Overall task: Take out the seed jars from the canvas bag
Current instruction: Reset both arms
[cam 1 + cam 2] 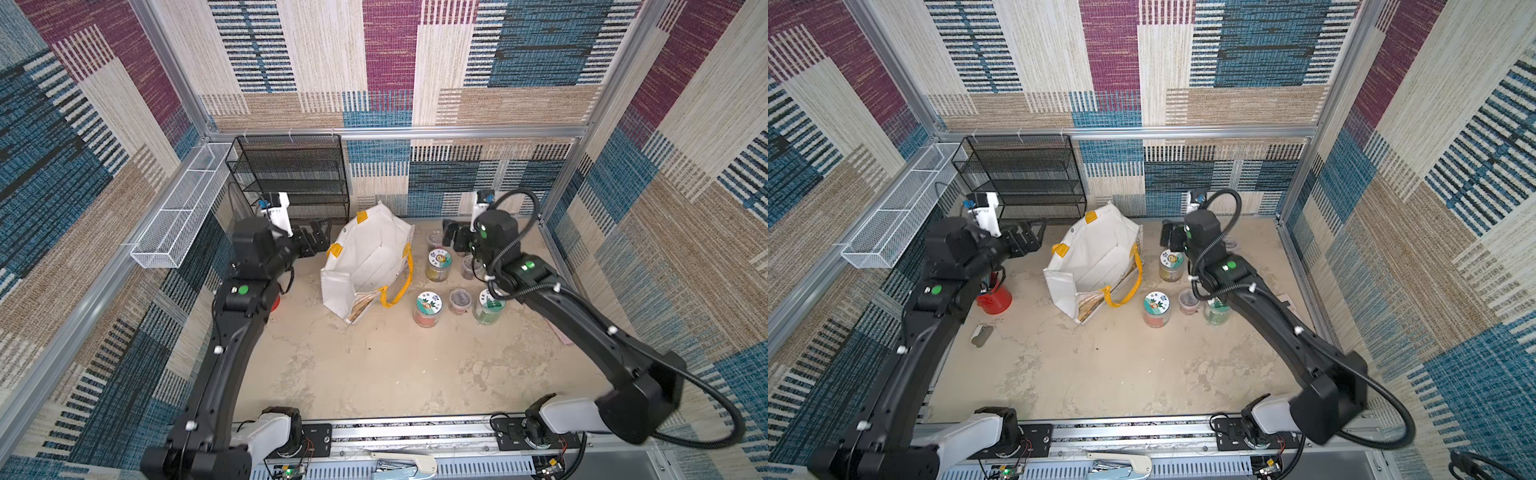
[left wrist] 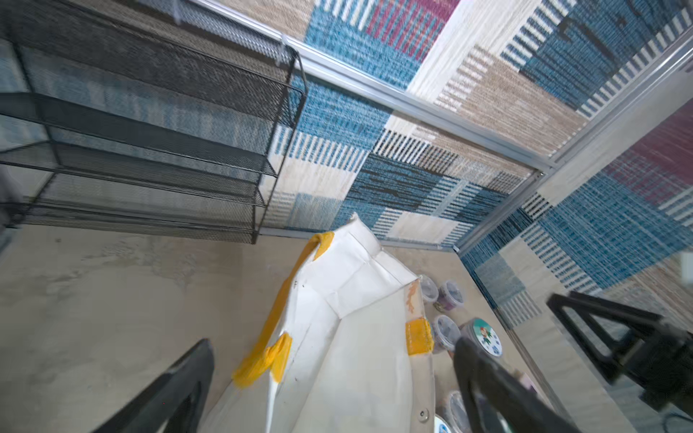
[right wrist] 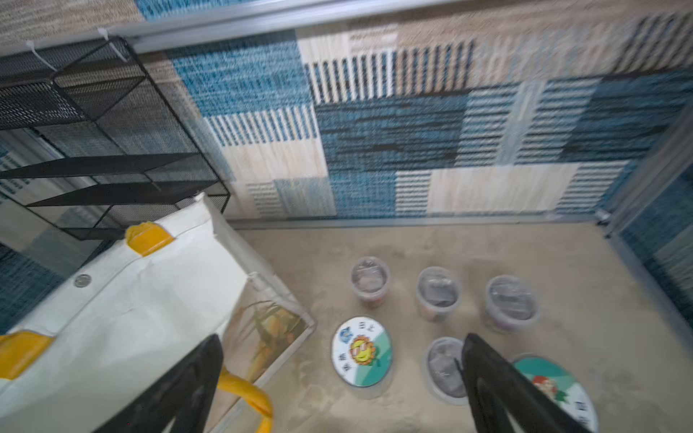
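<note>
Both my jaws stand released, empty. Caution: my right arm (image 1: 582, 316) hangs over the seed jars (image 1: 428, 308); sweeping could topple them.

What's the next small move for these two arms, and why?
Probably pull the left pincer and right pincer back to rest: both are open, holding nothing, the large white canvas bag with yellow strap handles looks empty inside in both top views, and the clear round seed jars stand on the table beside it.
</note>
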`<state>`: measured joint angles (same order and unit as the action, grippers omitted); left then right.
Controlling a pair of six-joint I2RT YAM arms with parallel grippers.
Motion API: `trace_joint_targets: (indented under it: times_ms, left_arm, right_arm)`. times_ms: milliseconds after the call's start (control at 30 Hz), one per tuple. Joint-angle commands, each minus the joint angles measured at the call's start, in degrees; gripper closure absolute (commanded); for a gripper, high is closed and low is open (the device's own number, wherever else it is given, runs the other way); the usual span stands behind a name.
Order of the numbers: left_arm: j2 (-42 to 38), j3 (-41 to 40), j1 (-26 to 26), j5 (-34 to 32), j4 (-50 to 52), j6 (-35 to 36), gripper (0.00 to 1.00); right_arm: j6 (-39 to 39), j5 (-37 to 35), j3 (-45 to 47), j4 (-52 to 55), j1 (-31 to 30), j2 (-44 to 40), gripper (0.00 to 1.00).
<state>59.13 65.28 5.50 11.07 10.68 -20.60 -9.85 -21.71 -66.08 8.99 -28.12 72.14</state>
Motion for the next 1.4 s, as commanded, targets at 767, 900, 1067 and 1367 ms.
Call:
trace_joint_targets:
  times_ms: [767,900,1067,1367]
  left_arm:
    - [10.04,-58.90,5.25,-35.06,-71.50,22.02,0.01]
    - [19.80,-56.71,4.59,-35.30,-79.33,25.33,0.01]
    - [30.92,-55.73,2.79,-31.33,-90.44,26.73,0.00]
    - [29.64,-49.65,1.09,-30.34,-76.00,24.36,0.00]
  right_arm:
    - [16.39,1.82,58.31,-86.39,18.67,7.46,0.01]
    - [14.27,4.68,59.05,-90.58,21.14,11.02,0.01]
    - [12.77,6.67,58.78,-91.40,22.66,12.93,0.01]
    - [11.87,9.68,58.17,-90.96,24.25,13.79,0.01]
